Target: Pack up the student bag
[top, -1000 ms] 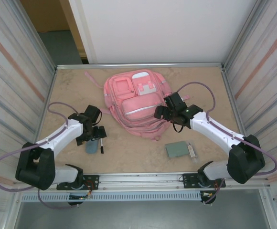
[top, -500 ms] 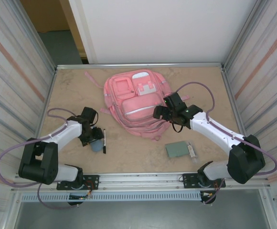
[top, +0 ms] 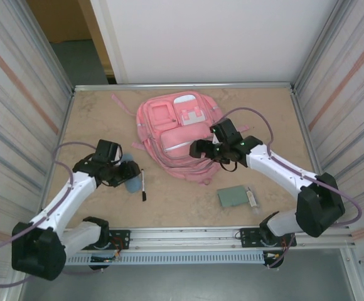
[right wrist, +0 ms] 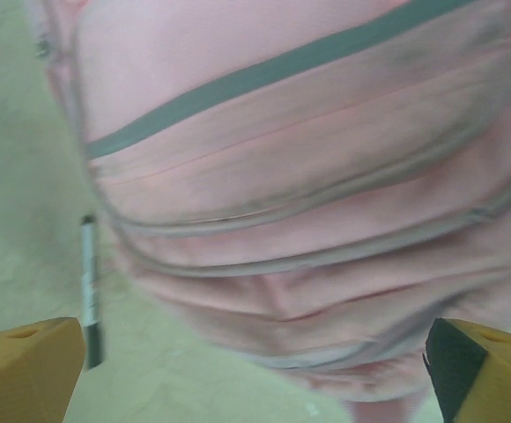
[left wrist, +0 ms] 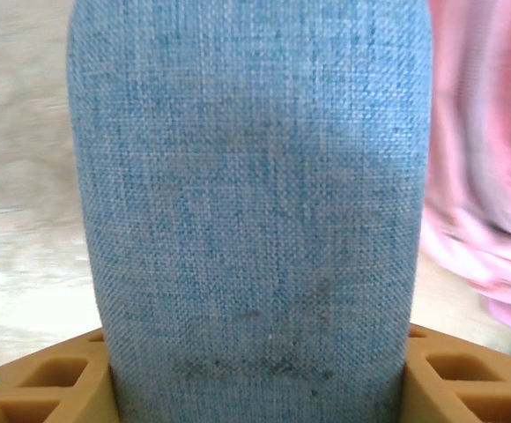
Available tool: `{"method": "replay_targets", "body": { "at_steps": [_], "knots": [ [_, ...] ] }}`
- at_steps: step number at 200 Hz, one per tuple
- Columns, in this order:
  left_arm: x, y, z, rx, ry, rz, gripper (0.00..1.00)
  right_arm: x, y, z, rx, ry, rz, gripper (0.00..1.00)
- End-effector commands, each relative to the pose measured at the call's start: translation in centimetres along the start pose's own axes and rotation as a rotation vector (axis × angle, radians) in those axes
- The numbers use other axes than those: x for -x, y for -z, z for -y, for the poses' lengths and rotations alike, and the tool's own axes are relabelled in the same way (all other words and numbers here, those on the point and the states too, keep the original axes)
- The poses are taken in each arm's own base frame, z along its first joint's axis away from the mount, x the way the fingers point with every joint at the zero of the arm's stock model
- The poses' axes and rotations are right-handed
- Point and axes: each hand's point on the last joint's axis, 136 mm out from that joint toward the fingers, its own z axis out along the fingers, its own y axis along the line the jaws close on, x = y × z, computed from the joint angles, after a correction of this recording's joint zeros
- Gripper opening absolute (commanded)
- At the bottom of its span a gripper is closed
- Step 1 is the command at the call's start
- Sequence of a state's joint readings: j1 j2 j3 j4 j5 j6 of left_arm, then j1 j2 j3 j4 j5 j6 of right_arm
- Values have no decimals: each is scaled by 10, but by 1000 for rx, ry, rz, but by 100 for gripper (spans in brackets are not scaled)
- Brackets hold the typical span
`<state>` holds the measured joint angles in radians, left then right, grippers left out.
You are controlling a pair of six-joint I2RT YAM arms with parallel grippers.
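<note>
Your left gripper (top: 127,172) has pinched the blue fabric pouch (left wrist: 251,203) and carried it toward the student bag (top: 179,135), so 1 item can go in; your right gripper (top: 198,149) waits spread.

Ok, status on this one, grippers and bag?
Left gripper shut on blue pouch. Right gripper open over student bag front. Pen on table between pouch and bag.
</note>
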<state>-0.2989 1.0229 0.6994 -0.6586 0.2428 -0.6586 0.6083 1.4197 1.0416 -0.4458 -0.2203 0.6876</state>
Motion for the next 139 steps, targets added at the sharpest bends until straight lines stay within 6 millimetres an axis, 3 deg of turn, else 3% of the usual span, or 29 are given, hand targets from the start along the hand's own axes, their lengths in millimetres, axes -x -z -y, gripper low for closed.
{"method": "replay_targets", "body": {
  "at_steps": [1, 22, 58, 67, 112, 139],
  "knots": [
    [4, 17, 54, -192, -76, 31, 48, 11, 6, -58, 227, 18, -90, 99],
    [3, 19, 78, -240, -135, 26, 48, 12, 1, -92, 365, -21, -188, 94],
    [-10, 7, 102, -245, -226, -25, 49, -3, -22, -118, 422, -104, -323, 89],
    [-15, 4, 108, -246, -245, -39, 49, -9, -26, -126, 436, -106, -353, 84],
    [-26, -3, 129, -271, -312, -69, 49, -37, -52, -127, 348, -97, -396, 79],
    [-30, -2, 144, -313, -366, -70, 49, -53, -60, -133, 371, -114, -469, 61]
  ]
}}
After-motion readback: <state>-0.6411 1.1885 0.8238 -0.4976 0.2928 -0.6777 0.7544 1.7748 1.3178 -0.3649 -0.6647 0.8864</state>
